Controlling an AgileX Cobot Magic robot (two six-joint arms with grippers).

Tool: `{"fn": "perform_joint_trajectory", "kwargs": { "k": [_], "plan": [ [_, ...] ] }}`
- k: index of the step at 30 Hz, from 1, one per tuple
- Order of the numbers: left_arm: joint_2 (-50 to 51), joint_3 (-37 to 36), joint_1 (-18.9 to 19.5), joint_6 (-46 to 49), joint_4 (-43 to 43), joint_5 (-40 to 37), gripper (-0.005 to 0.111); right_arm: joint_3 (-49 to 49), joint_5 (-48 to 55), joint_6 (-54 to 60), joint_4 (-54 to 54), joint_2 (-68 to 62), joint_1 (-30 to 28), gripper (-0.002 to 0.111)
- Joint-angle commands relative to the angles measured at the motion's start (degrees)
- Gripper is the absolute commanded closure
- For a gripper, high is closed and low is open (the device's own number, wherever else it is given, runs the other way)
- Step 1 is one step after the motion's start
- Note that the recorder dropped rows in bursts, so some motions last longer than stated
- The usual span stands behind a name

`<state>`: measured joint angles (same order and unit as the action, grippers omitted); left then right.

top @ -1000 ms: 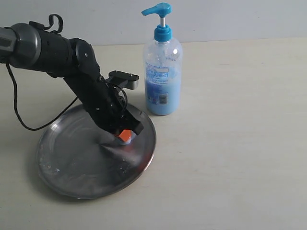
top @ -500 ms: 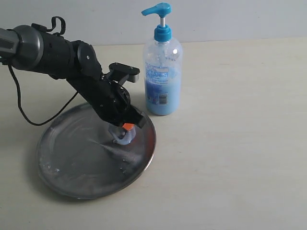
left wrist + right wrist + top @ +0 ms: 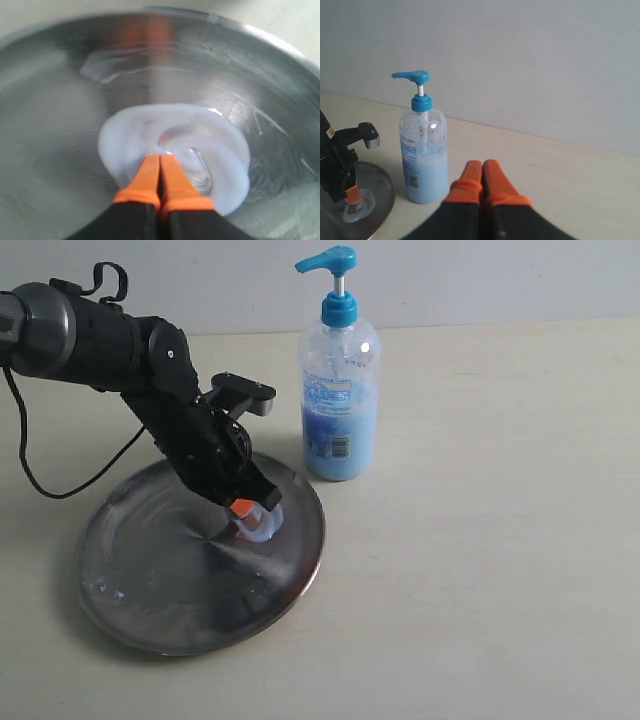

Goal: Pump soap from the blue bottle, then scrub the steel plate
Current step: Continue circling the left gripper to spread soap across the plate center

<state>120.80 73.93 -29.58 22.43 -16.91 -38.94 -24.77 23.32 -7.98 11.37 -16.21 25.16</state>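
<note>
The left claw [image 3: 241, 508] has been shifted leftward on the steel plate [image 3: 150, 570], closed tips pressed into the soap [image 3: 263, 530], and the right claw [image 3: 481, 167] is seen closed, empty.

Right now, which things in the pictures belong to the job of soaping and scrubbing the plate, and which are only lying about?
Part of the job: blue bottle; steel plate; soap, a pale blob on the plate; left pincer, shut, tips in the soap.
Not part of it: right pincer, shut and empty, away from the plate; table; wall.
</note>
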Motion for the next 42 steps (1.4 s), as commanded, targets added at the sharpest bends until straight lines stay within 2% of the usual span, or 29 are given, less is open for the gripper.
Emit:
{"fn": "perform_joint_trajectory", "kwargs": {
  "k": [1, 9, 16, 25, 35, 42],
  "plan": [
    [0.96, -0.65, 0.15, 0.27, 1.06, -2.93, 0.106, 0.48, -0.39, 0.46, 0.0, 0.23, -0.24, 0.108],
    [0.96, -0.65, 0.15, 7.48, -2.56, -5.36, 0.106, 0.48, -0.39, 0.46, 0.0, 0.23, -0.24, 0.108],
    [0.96, -0.65, -0.65, 9.04, -2.43, -5.87, 0.106, 0.48, -0.39, 0.46, 0.0, 0.23, -0.24, 0.108],
    [0.96, -0.65, -3.17, 9.04, -5.07, -1.12, 0.106, 0.48, -0.38, 0.46, -0.21, 0.23, -0.24, 0.108],
    [1.66, -0.65, -3.05, 5.56, -3.61, 6.78, 0.106, 0.48, -0.38, 0.46, -0.33, 0.23, -0.24, 0.108],
    [1.66, -0.65, -0.8, -0.38, 2.42, 6.91, 0.106, 0.48, -0.38, 0.46, -0.33, 0.23, -0.24, 0.108]
  ]
}}
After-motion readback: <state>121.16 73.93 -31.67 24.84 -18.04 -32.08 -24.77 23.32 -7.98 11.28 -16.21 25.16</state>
